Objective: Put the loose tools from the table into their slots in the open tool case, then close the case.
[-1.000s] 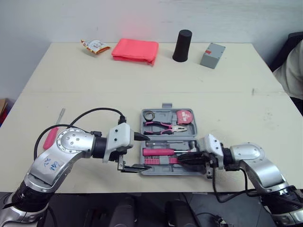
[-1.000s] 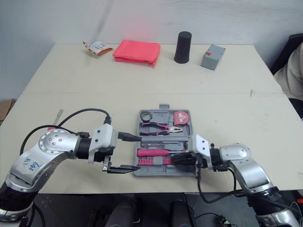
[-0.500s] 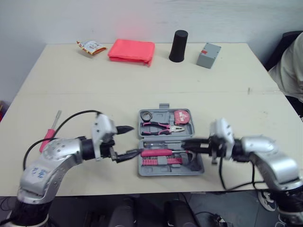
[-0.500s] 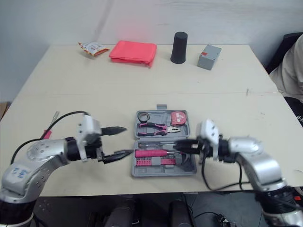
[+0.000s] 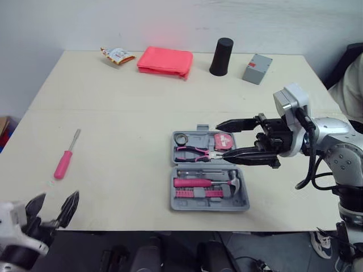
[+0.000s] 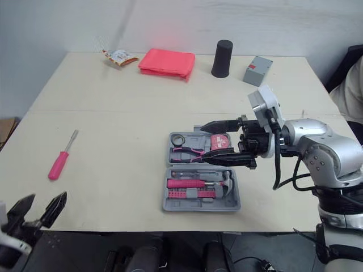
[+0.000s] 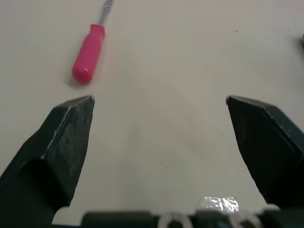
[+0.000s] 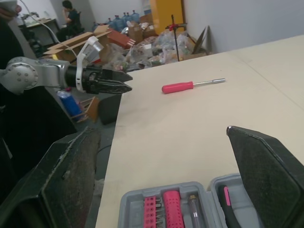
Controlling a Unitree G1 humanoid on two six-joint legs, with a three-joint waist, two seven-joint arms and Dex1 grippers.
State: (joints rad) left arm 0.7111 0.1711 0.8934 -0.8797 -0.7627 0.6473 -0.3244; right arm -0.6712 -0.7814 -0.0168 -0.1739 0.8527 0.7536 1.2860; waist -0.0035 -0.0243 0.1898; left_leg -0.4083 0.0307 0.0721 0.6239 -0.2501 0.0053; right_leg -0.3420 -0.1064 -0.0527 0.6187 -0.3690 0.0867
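Pale table point(image 5: 142, 90) across both eye views. Near its front edge, open and lying flat: grey case point(image 5: 209, 206). Above the case's far half, fingers spread wide and holding nothing: right gripper point(image 5: 220, 141). Low at the table's front left corner, likewise released and empty: left gripper point(image 5: 58, 195). Along the far edge, from left to right: packet point(image 5: 117, 55), red cloth point(image 5: 164, 60), black cup point(image 5: 221, 56), grey box point(image 5: 256, 68). Loose on the table, well left of the case and ahead of the left gripper, tip pointing away: pink screwdriver point(image 5: 64, 162). Seated in the case: pliers point(image 5: 195, 152) in the far half, hammer point(image 5: 195, 182) in the near half.
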